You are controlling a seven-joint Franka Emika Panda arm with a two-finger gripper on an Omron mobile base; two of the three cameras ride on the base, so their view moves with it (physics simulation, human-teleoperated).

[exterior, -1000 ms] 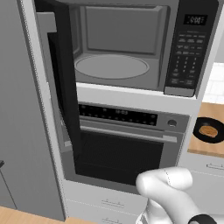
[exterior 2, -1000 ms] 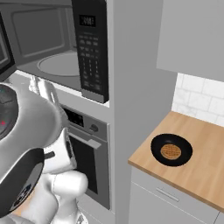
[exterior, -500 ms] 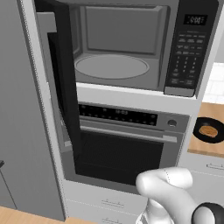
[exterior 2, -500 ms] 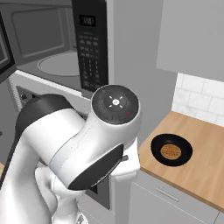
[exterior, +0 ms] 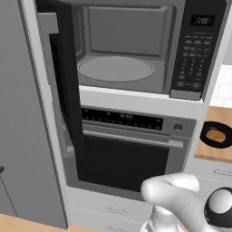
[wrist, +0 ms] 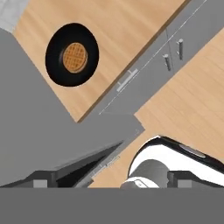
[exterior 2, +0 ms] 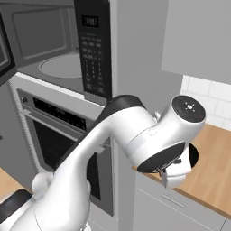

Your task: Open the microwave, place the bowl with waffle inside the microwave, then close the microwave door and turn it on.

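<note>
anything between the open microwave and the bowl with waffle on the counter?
Yes. In the left base view the microwave's keypad panel and the grey cabinet column stand between the microwave cavity and the bowl with waffle, which sits lower on the wooden counter.

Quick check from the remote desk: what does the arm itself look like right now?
The arm is glossy white with rounded, tube-like links and dark grey to black bands at the joints. One joint ends in a round dark cap with small white markings. No cables show.

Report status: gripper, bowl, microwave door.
Gripper open, empty, in front of counter. Bowl with waffle on counter, untouched. Microwave door swung open, cavity clear.
</note>
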